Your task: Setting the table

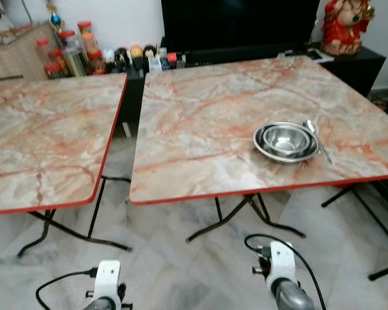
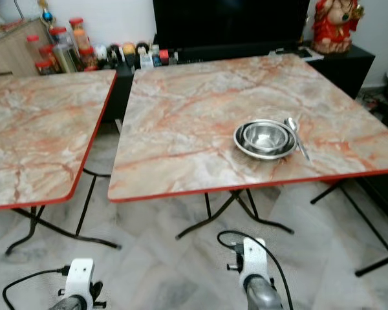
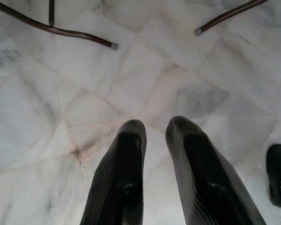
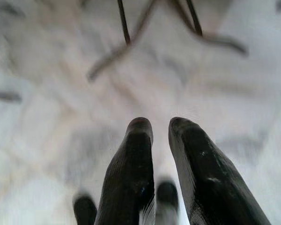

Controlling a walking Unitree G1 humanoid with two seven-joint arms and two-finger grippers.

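The bowls [image 1: 286, 141] and spoon [image 1: 317, 139] sit ahead on the right desk [image 1: 200, 110], nearer the right tool [image 4: 154, 136]. Both tools (left tool [image 3: 153, 136] too) hang low over the floor, fingers slightly parted, holding nothing.

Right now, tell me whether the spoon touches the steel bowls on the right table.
Touching. In the left eye view the spoon lies on the table with its head against the outer rim of the stacked steel bowls.

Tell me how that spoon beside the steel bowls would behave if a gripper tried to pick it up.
The spoon looks like thin polished metal lying flat on the table, so it would probably be stiff, light and slippery. Lying close against the bowls, it may slide rather than lift.
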